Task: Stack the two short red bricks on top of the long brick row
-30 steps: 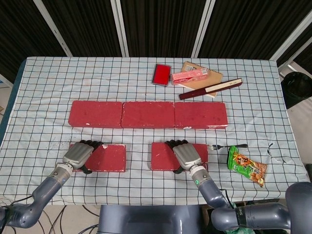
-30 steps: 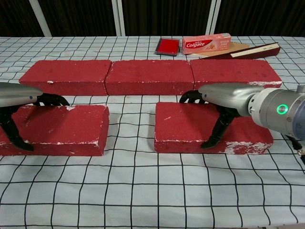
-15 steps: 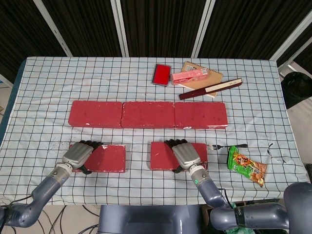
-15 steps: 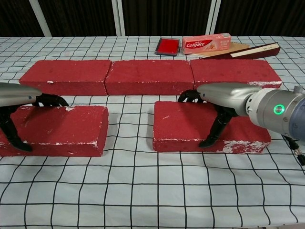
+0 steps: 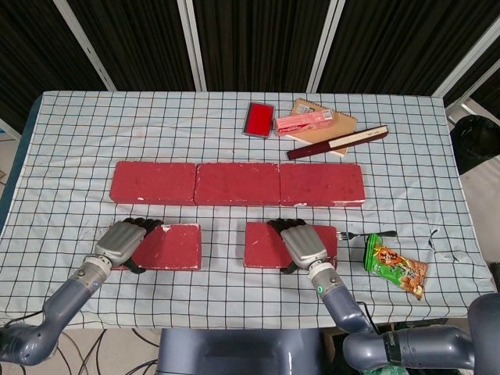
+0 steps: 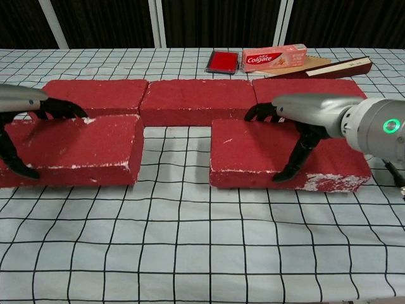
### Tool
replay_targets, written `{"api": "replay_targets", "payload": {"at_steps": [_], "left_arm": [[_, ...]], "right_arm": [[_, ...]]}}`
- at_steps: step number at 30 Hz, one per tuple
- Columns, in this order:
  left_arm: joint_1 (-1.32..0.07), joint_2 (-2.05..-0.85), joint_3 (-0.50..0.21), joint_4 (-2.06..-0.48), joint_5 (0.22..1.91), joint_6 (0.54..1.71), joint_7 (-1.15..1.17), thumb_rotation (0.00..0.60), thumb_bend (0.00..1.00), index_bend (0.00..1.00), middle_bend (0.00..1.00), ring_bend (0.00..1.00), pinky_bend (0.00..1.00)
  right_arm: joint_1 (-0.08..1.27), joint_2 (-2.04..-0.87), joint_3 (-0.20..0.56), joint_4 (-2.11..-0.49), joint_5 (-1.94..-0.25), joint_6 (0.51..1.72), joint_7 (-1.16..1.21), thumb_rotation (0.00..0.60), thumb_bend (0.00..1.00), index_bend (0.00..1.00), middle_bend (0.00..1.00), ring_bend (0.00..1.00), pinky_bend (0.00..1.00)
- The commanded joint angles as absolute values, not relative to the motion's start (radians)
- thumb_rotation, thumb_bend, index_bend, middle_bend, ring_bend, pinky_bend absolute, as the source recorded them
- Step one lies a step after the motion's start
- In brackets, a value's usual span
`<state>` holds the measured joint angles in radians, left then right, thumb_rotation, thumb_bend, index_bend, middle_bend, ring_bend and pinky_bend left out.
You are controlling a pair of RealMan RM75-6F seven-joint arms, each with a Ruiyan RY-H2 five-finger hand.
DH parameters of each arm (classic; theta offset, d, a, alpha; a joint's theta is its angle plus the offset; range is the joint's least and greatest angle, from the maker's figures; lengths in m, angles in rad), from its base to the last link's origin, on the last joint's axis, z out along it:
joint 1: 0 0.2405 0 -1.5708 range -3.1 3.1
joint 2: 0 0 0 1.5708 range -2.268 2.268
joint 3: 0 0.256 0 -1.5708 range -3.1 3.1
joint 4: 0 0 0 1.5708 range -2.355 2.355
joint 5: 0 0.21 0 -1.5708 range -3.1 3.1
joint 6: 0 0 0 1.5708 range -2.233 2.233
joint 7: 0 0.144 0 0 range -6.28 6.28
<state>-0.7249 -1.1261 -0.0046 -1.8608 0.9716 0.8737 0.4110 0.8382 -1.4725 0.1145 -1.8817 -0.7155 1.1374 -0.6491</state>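
Three long red bricks form a row [image 5: 237, 183] [image 6: 190, 100] across the middle of the checked table. My left hand [image 5: 121, 241] [image 6: 22, 107] grips the left short red brick [image 5: 168, 246] [image 6: 76, 149] from above, and the brick hangs off the cloth, casting a shadow. My right hand [image 5: 303, 244] [image 6: 310, 117] grips the right short red brick [image 5: 266, 244] [image 6: 253, 155], which is also raised just in front of the row. Fingers of both hands wrap over the far and near edges of the bricks.
Behind the row lie a red tin [image 5: 258, 119], a toothpaste box [image 5: 304, 122] on a notebook [image 5: 336, 125], and a dark folded fan. A fork [image 5: 363, 233] and a green snack bag [image 5: 394, 266] lie right of the right brick.
Both short bricks have risen off the table and moved slightly toward the long row; each hand has kept its grip.
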Motion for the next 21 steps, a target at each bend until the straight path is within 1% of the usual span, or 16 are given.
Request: {"api": "replay_targets", "payload": {"at_steps": [1,6,8,11,15,17,21], "left_arm": [[-0.765,-1.046,-0.066,-1.907,0.965,0.872,0.398,0.6,0.17,0.16,0.24,0.15,0.29],[-0.837,-0.989,-0.129,-1.911,0.897,0.807,0.39,0.6,0.17,0.16,0.24,0.14,0.28],[-0.887,-0.976,-0.147,-1.887,0.835,0.746,0.391,0.6,0.17,0.16,0.24,0.14,0.27],[-0.96,-0.986,-0.161,-1.823,0.749,0.676,0.4,0.6,0.17,0.16,0.24,0.14,0.27],[-1.029,-1.035,-0.169,-1.728,0.683,0.636,0.405,0.6,0.17,0.17,0.24,0.14,0.26],[-1.058,-1.062,-0.167,-1.673,0.659,0.615,0.405,0.6,0.17,0.17,0.24,0.14,0.26],[-1.12,-1.122,-0.141,-1.543,0.605,0.564,0.421,0.6,0.17,0.17,0.24,0.14,0.26]], "right_arm": [[0.816,-1.341,0.149,-1.988,-0.742,1.156,-0.616,0.6,0.26,0.23,0.26,0.26,0.32],[0.814,-1.204,0.202,-2.032,-0.743,1.106,-0.551,0.6,0.26,0.24,0.26,0.26,0.32],[0.82,-1.15,0.23,-2.012,-0.735,1.054,-0.506,0.6,0.26,0.24,0.26,0.26,0.32],[0.841,-1.105,0.258,-1.948,-0.727,0.963,-0.45,0.6,0.26,0.24,0.26,0.26,0.32],[0.878,-1.087,0.289,-1.85,-0.718,0.85,-0.382,0.6,0.26,0.24,0.26,0.26,0.31],[0.908,-1.082,0.291,-1.789,-0.711,0.792,-0.381,0.6,0.26,0.24,0.26,0.26,0.31],[0.968,-1.109,0.297,-1.67,-0.7,0.681,-0.349,0.6,0.26,0.24,0.26,0.26,0.31]]}}
